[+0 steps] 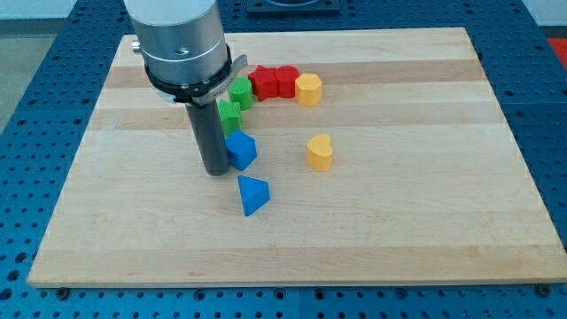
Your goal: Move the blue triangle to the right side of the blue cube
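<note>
The blue triangle (253, 194) lies on the wooden board (399, 221), just below the blue cube (240, 149) and slightly to its right, with a small gap between them. My tip (216, 170) rests on the board at the cube's left side, touching or almost touching it, and up and to the left of the triangle. The rod and the arm's silver body above it hide the board behind them.
Two green blocks (229, 115) (240, 91) sit just above the blue cube. Two red blocks (264, 82) (285, 81) and a yellow block (308, 89) line up to their right. A yellow heart-shaped block (320, 151) stands right of the blue cube.
</note>
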`<state>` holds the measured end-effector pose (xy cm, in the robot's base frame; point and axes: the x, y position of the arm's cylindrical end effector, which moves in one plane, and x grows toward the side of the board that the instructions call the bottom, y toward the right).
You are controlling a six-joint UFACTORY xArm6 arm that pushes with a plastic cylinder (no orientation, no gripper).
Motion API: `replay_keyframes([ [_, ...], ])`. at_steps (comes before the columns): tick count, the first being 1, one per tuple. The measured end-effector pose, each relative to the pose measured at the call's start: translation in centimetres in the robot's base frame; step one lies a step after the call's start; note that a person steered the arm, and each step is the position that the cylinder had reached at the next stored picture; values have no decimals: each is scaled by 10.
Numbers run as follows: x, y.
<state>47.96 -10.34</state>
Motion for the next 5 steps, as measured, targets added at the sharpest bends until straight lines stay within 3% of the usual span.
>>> replay_keyframes([
  [3, 14, 0],
  [5, 101, 4],
])
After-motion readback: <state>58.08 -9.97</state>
